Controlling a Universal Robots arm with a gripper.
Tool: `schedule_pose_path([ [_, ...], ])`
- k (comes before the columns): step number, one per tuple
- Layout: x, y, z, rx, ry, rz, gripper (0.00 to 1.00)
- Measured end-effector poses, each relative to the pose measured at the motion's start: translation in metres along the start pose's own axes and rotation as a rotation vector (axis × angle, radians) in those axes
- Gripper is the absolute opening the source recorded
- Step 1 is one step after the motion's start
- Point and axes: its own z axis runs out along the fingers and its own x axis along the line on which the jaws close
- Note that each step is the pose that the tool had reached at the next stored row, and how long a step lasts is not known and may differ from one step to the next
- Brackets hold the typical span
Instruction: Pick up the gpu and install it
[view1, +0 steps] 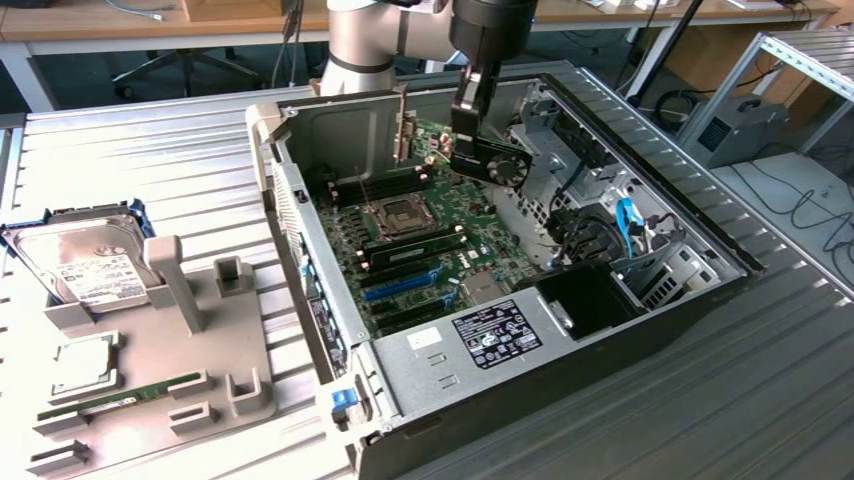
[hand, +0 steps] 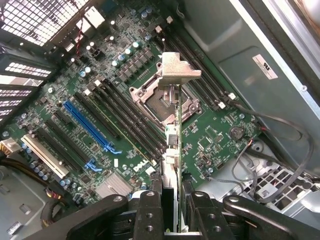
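A ribbed metal table (view1: 747, 400) carries everything. On it lies an open black computer case (view1: 694, 300), its side off. Inside, the green motherboard (view1: 441, 240) faces up.

The robot arm (view1: 360, 40) comes in from the far side and reaches down into the far half of the case. A silver-grey power supply (view1: 494, 335) with a white-printed black label fills the case's near end. A bundle of black cables with a blue cable (view1: 627, 220) sits along the exterior view's right of the board.

Outside the case, on the exterior view's left, stands a grey parts holder (view1: 147, 400). It bears a silver hard drive (view1: 80, 265) in a blue frame at its far end, and a processor chip (view1: 87, 365) and a thin green memory stick (view1: 107, 400) nearer.

The claw (view1: 470, 140) is closed on the gpu (view1: 497, 163), pinching the thin card between its fingers (hand: 150, 210). The card hangs in the air above the far part of the board, touching nothing else. In the wrist view it is seen edge-on (hand: 172, 135), its silvery bracket (hand: 177, 67) at the end away from the claw.

Below it lie the empty processor socket (view1: 400, 215), the black memory slots (view1: 414, 250) and, nearer, the blue expansion slots (view1: 400, 288). The case walls stand close on both sides.
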Motion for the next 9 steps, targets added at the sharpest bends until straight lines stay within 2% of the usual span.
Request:
schedule_pose_path([
  [9,0.0001,0.0001,0.0004,-0.0005,-0.001,-0.016,0.26],
])
